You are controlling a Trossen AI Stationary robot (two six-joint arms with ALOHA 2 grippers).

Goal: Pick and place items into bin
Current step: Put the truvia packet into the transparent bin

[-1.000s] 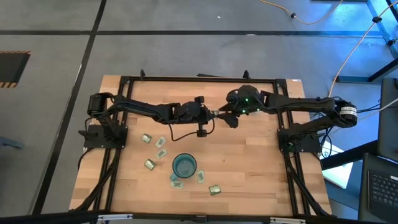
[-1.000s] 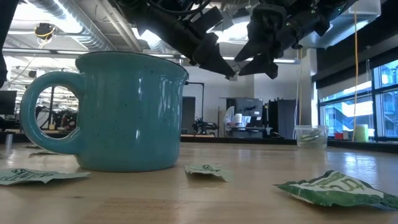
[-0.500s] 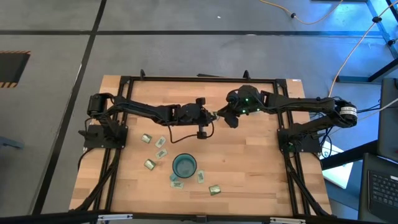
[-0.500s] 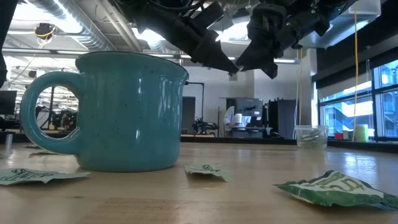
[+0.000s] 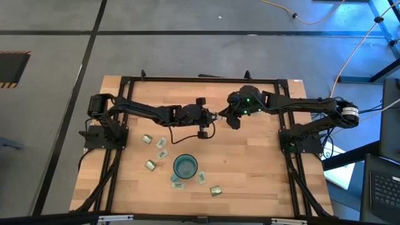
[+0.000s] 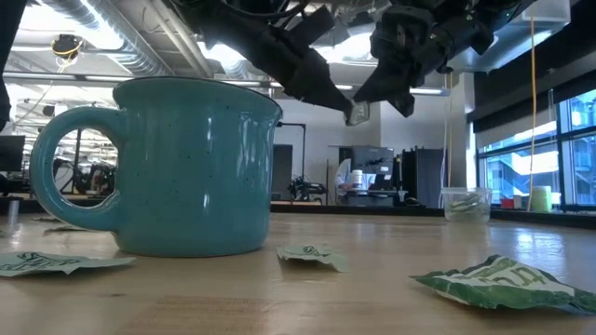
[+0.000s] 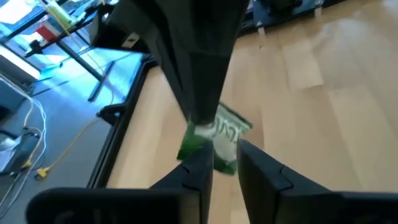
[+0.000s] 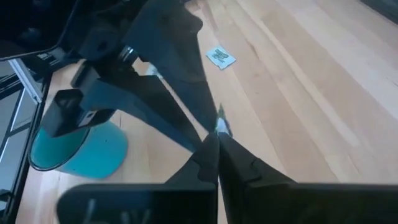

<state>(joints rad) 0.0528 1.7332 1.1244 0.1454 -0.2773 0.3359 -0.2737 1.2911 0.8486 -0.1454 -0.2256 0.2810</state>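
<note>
High view: both arms meet over mid-table [image 5: 262,162], toward the far side. Left gripper [image 5: 214,115] and right gripper [image 5: 226,119] are tip to tip; the held packet [image 6: 357,113] is mostly hidden between them, well apart from the mug [image 5: 185,166]. Loose packets [image 5: 150,165]: you count 7 for sure, fanned around the mug's left and near sides; the one touching the mug's near-left may be two overlapped. 1 mug. Can't pick out the cup here. Low view: packet hangs in the air between the tips, high above the boards. 3 loose packets show in the foreground, 1 mug, and 1 whitish cup [image 6: 466,203] far back on the right, well apart from the packet. Left wrist view: green wrapper sits just ahead of the left gripper, with the other arm's dark fingers [image 7: 198,93] pinching its upper edge; the left gripper is slightly open; can't tell whether it's still moving. Right wrist view: right gripper is clamped on the packet's edge, pads together. Handling, as judged: very light, thin, floppy and crinkly, prob. slick film, not fragile. It'll bend and swing from an edge pinch, so take it mid-body across the flat faces and keep the squeeze light.
</note>
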